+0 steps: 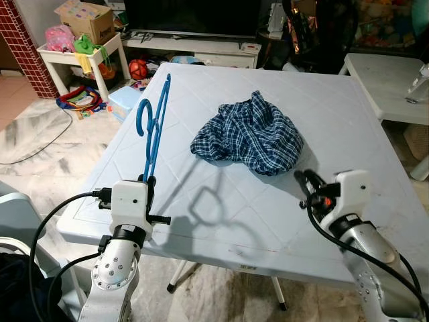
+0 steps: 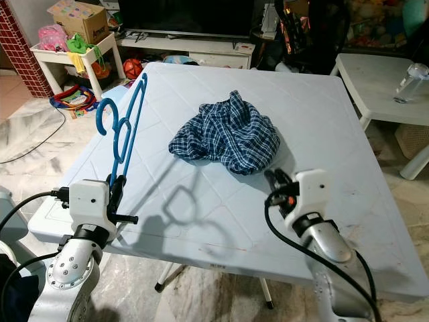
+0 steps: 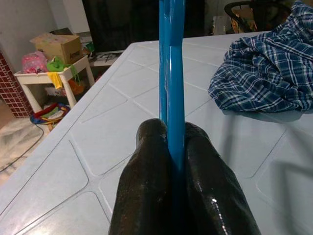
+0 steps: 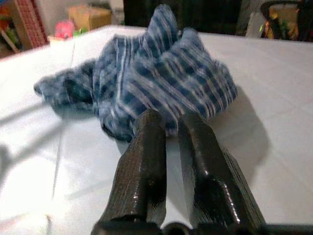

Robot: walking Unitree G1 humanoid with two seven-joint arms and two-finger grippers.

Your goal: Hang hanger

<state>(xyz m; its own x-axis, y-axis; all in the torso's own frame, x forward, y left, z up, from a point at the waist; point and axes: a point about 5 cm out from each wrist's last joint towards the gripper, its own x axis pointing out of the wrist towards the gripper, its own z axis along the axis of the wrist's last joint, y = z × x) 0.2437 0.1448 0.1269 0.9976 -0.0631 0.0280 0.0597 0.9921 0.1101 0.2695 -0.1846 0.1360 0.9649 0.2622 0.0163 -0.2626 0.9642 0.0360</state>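
Note:
A blue plastic hanger (image 1: 153, 124) stands up off the pale blue table (image 1: 221, 201), its hook toward the far left. My left gripper (image 1: 149, 181) is shut on the hanger's lower end near the table's front left. In the left wrist view the blue bar (image 3: 171, 73) runs out from between the two black fingers (image 3: 146, 166). A crumpled blue plaid shirt (image 1: 251, 134) lies in the middle of the table. My right gripper (image 1: 303, 180) hovers just in front of the shirt's right side, fingers (image 4: 146, 147) close together with nothing between them.
A white side table (image 1: 385, 80) stands at the right. A small white shelf with toys and a cardboard box (image 1: 84, 20) sits at the far left, with a TV stand (image 1: 214, 47) behind the table. Toys and a cable lie on the floor at the left.

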